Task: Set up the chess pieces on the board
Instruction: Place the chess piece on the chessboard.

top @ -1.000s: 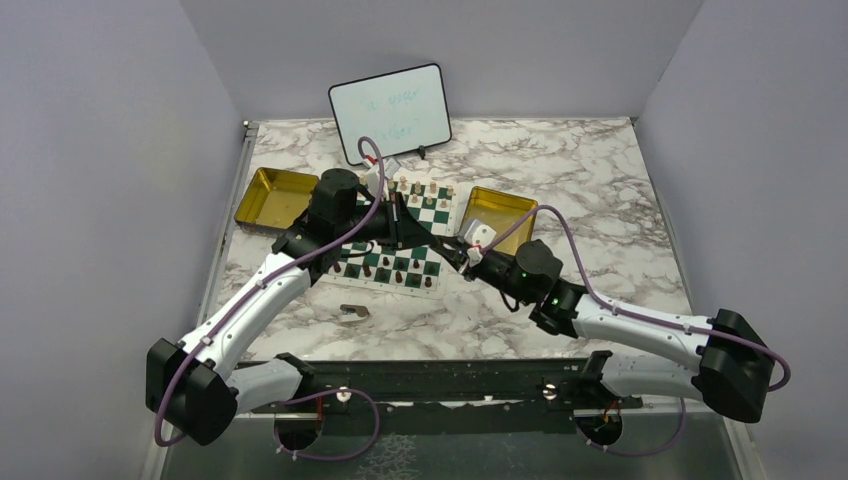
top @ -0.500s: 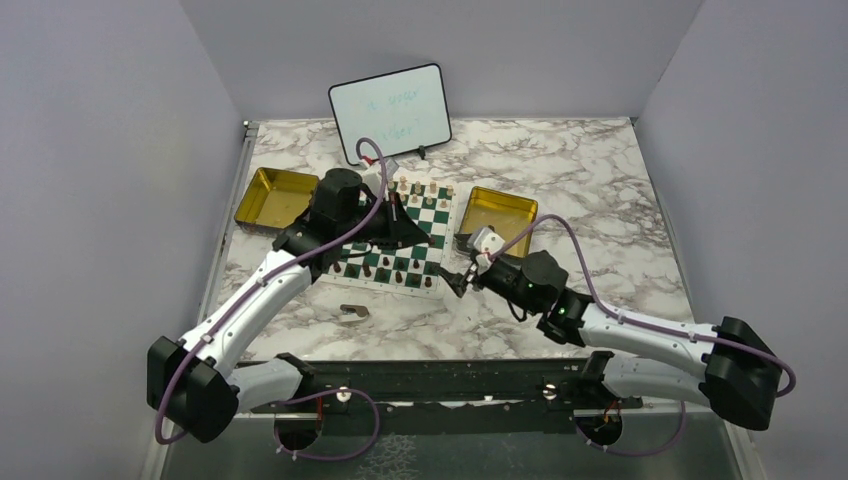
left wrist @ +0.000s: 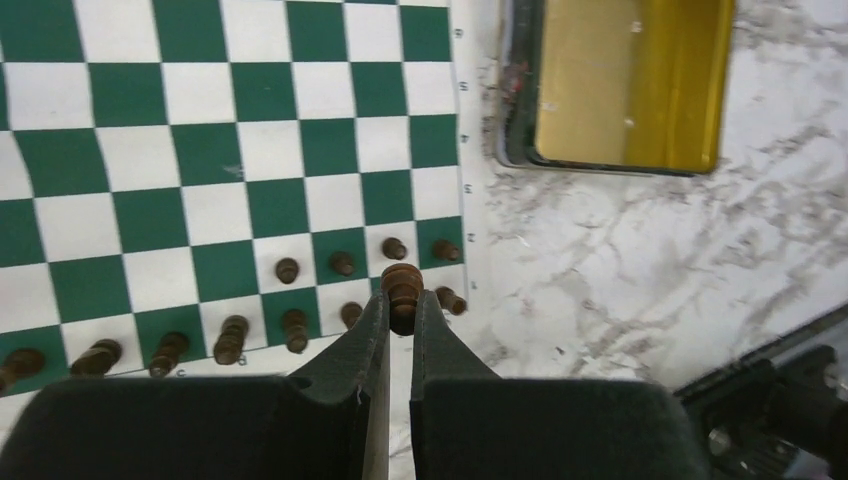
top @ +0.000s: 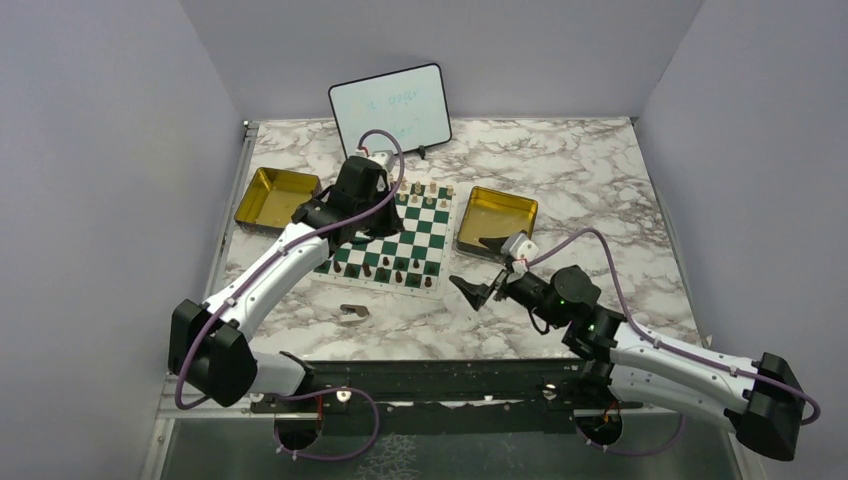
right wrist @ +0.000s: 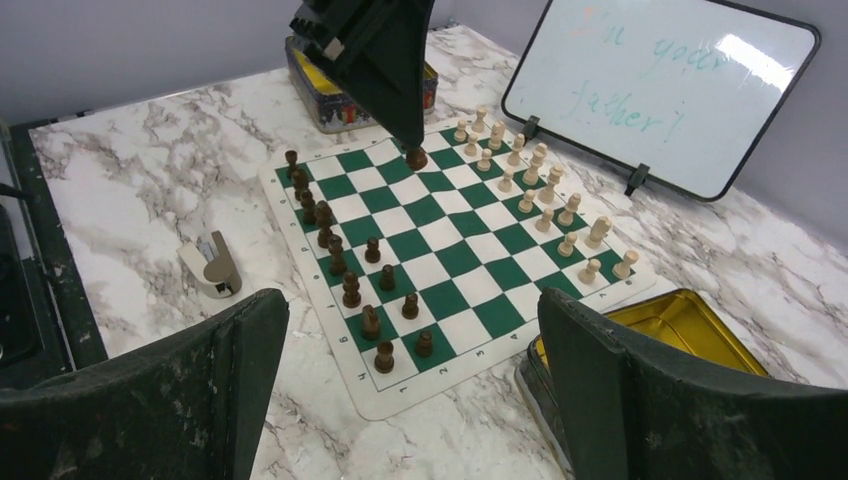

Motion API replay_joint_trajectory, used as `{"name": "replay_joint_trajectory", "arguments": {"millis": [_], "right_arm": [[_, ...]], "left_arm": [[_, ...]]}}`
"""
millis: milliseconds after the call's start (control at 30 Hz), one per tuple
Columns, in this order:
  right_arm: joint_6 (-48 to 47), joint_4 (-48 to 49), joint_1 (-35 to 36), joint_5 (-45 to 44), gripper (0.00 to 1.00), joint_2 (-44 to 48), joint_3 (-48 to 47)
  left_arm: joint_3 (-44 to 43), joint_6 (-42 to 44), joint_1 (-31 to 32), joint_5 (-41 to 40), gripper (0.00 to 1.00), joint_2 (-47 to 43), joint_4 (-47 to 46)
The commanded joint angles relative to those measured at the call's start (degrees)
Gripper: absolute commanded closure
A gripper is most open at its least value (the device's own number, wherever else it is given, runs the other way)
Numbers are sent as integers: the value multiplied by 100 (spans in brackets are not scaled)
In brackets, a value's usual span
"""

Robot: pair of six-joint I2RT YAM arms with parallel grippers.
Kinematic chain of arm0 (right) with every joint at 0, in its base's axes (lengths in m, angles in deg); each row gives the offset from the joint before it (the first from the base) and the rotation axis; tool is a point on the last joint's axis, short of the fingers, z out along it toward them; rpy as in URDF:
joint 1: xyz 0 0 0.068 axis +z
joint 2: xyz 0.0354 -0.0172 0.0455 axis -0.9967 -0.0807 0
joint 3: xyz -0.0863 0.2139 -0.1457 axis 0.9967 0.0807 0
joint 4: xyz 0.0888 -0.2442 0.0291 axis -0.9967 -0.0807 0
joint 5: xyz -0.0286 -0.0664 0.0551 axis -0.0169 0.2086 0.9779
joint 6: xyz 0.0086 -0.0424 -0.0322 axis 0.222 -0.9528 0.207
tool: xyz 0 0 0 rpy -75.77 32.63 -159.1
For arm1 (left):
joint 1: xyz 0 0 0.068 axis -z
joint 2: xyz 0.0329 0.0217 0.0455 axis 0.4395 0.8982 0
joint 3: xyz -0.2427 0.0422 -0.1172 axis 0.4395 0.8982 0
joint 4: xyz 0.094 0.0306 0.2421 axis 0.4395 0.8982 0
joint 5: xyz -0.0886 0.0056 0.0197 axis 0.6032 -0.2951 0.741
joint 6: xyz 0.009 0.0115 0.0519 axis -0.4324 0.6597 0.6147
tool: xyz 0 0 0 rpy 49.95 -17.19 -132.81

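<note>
Right gripper (right wrist: 412, 300) withdrew; left gripper (left wrist: 401, 305) pinches dark piece (left wrist: 402, 284).

- Board (top: 420, 236) lies mid-table (top: 560, 170), left tin (top: 272, 197) and right tin (top: 497, 218) flanking it.
- Whiteboard (top: 390, 112) stands behind; scrap (top: 352, 313) lies before.
- Pieces (right wrist: 351, 290) line its near and far rows.

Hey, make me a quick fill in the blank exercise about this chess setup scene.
The left gripper is shut on a small ___ brown wooden chess piece. The right gripper stands ___, holding nothing. The light tan wooden chess pieces line the edge of the green-and-white checked board nearest the white rectangular ___. Missing words: dark; open; whiteboard.
</note>
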Motion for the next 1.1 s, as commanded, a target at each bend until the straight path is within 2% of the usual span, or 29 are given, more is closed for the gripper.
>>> {"name": "replay_joint_trajectory", "arguments": {"millis": [0,233,567,1067], "right_arm": [[317,-426,23,-353,0,308,27],[233,-699,23,-309,0,573,18],[138,-858,26,-311,0,893,105],[-5,-838,25,-205,0,887,64]], "left_arm": [[-269,269,20,-1068,96,437,381],[-374,295,-85,-1522,95,925,430],[-93,256,-742,-1025,95,1315,438],[109,344,-969,-725,95,1801,229]]}}
